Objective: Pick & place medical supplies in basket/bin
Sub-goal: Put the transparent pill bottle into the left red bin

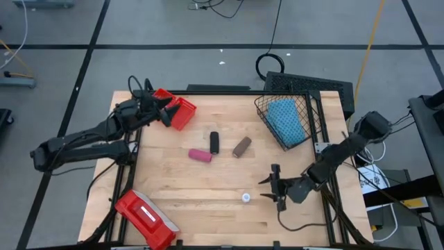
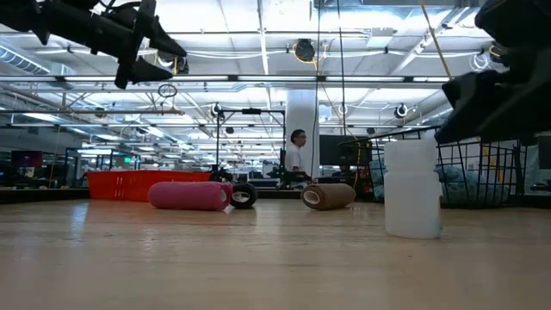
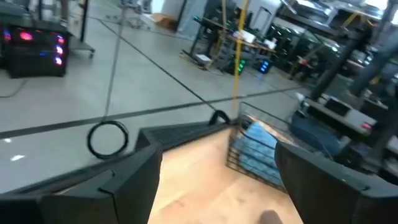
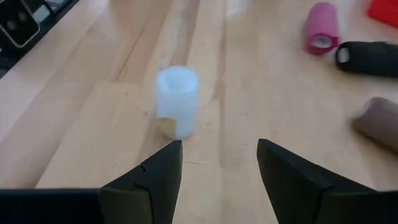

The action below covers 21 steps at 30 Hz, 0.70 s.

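A small white bottle [image 1: 245,198] stands upright on the wooden table [image 1: 208,201], near its front edge. My right gripper [image 1: 267,187] is open just to the bottle's right, tilted down toward it; in the right wrist view the bottle [image 4: 177,99] stands ahead of the open fingers [image 4: 217,168], not between them. A pink roll [image 1: 200,155], a black roll [image 1: 214,142] and a brown roll [image 1: 241,146] lie on their sides mid-table. The blue pad [image 1: 284,119] lies in the black wire basket [image 1: 312,104]. My left gripper [image 1: 166,111] is open and empty, level above the red bin [image 1: 182,112].
A flat red case [image 1: 146,219] with a white label lies at the near left corner. The wire basket stands at the far right corner, the red bin at the far left. Bare wood lies between the rolls and the front edge.
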Each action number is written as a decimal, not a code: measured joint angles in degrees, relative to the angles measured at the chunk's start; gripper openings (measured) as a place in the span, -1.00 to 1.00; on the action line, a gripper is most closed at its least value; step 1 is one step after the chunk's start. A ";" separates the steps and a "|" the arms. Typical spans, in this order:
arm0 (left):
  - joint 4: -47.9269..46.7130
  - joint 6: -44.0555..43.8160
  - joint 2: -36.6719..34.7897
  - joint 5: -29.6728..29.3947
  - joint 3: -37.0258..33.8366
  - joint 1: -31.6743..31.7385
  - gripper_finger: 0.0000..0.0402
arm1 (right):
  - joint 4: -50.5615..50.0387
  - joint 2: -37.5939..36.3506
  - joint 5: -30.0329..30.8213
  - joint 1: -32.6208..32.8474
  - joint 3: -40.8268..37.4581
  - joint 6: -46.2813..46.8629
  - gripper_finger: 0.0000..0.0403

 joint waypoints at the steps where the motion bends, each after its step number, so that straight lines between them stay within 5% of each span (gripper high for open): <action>1: 0.47 0.04 0.52 -0.22 0.00 -1.12 0.60 | 1.43 1.69 -0.04 0.20 0.00 0.00 -0.03; 11: 7.85 1.62 7.17 -6.44 0.00 -11.91 0.60 | 13.21 14.03 -0.33 -0.42 0.00 3.39 -0.02; 15: 11.27 1.64 10.17 -7.50 0.01 -14.81 0.60 | 18.54 18.28 -4.80 -2.23 0.00 3.28 -0.01; 21: 16.29 2.92 14.85 -8.23 0.02 -18.12 0.60 | 29.80 24.49 -7.78 -2.92 0.22 1.77 0.21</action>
